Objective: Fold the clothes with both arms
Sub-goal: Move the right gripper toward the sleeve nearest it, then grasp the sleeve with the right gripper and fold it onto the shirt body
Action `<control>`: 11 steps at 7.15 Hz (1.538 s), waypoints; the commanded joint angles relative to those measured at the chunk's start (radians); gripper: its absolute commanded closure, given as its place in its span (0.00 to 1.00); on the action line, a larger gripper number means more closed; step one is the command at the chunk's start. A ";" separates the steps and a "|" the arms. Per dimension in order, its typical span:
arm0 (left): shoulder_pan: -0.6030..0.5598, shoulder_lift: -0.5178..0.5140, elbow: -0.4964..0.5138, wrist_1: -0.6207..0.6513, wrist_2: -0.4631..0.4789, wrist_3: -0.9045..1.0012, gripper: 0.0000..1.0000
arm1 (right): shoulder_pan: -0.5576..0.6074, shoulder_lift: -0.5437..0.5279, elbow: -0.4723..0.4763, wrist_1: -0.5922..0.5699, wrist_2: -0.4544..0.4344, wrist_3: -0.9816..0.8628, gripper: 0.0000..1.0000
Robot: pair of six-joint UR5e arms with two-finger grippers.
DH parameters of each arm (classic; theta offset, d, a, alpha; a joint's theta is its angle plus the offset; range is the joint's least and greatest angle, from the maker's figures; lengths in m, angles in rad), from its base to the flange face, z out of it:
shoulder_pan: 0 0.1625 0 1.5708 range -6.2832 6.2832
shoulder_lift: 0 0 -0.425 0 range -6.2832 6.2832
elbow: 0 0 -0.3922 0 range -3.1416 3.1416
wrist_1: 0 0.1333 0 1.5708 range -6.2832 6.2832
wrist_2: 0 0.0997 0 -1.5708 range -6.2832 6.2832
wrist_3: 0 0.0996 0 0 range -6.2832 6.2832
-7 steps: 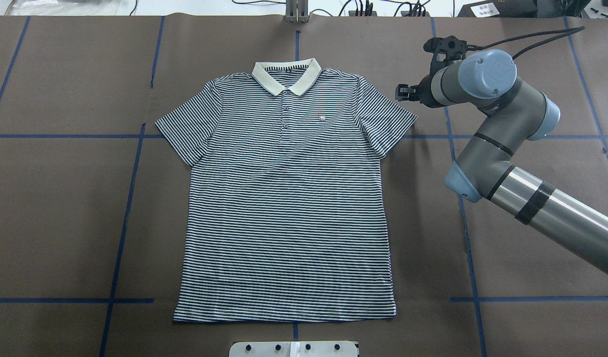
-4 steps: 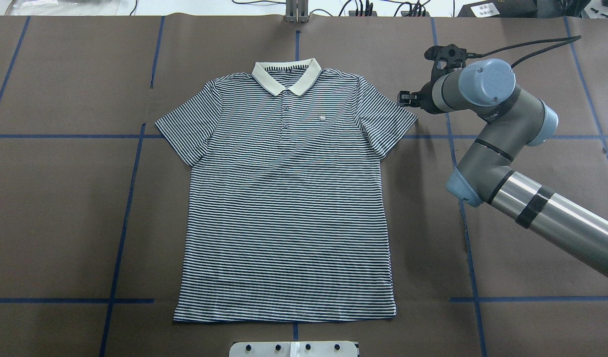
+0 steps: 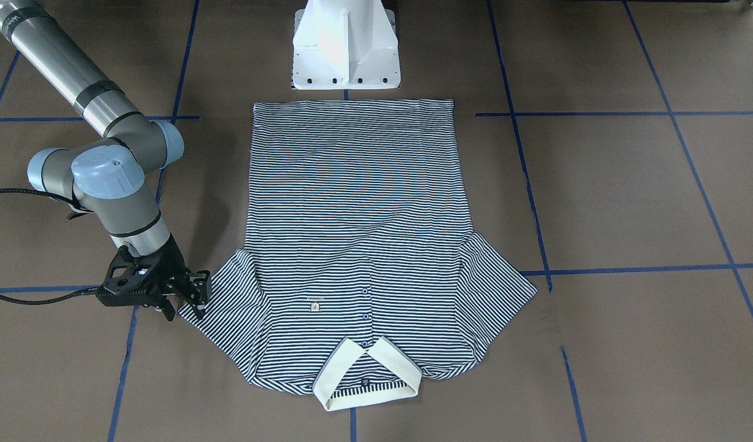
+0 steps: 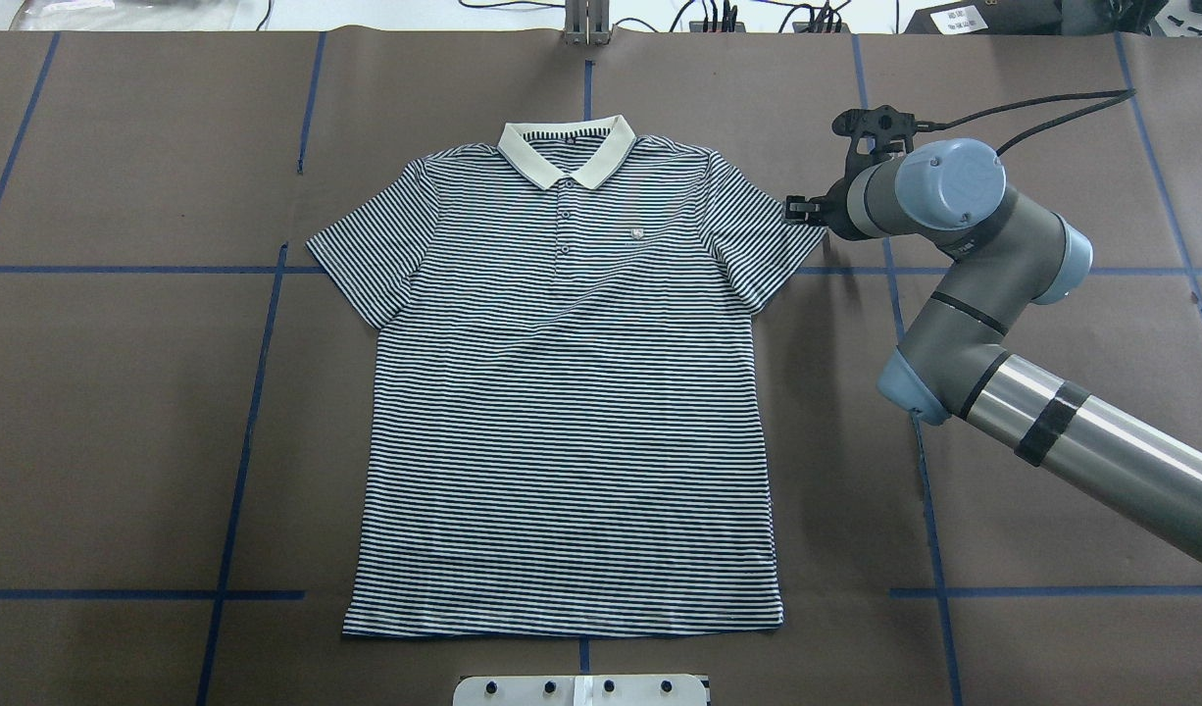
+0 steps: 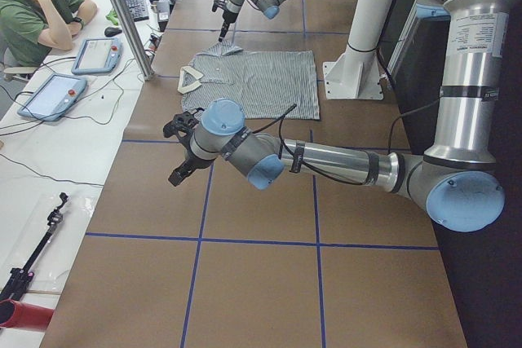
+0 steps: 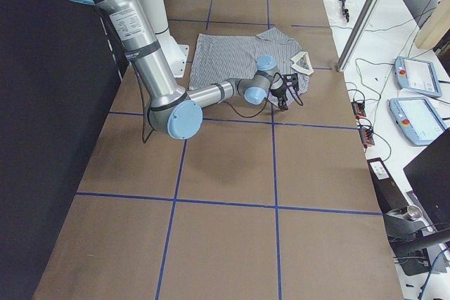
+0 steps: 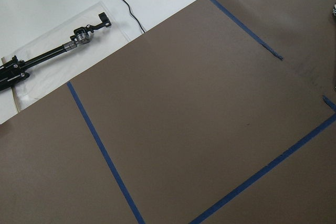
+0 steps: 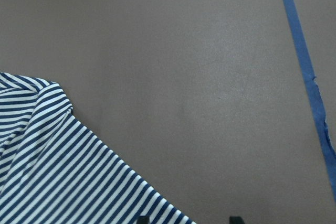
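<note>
The table [image 4: 121, 392] is covered in brown paper marked off with blue tape lines. The striped shirt [image 4: 572, 412] lies flat and face up in the middle of it, both sleeves spread, hem toward the robot and collar at the far edge.

The right arm [image 4: 964, 294] reaches across the bare paper to the shirt's sleeve [image 4: 768, 235] on its side. The left arm [image 5: 326, 160] shows only in the left side view (the overhead and front cameras miss it), stretched high over bare table, well apart from the shirt.

The right gripper [image 3: 183, 312] points down at the outer corner of that sleeve. Its jaws are spread, with one fingertip over the striped hem and the other over brown paper, and nothing is held. Whether the left gripper [image 5: 178, 173] has its jaws apart or together cannot be told.

The cream collar [image 4: 565, 154] lies neat. A small chest patch [image 4: 637, 232] sits just beside the row of buttons [image 4: 565, 212].
</note>
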 commanded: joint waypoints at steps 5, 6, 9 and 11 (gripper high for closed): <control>0.000 0.002 0.001 0.001 0.002 0.000 0.00 | -0.012 -0.003 0.012 -0.010 -0.010 0.002 1.00; 0.000 0.000 0.003 0.001 0.000 0.000 0.00 | -0.012 0.003 0.020 -0.015 -0.010 0.002 1.00; 0.000 0.002 0.001 0.001 0.000 0.000 0.00 | -0.038 0.080 0.177 -0.331 -0.068 0.100 1.00; 0.000 0.002 0.003 0.001 0.000 0.000 0.00 | -0.146 0.282 0.106 -0.503 -0.223 0.292 1.00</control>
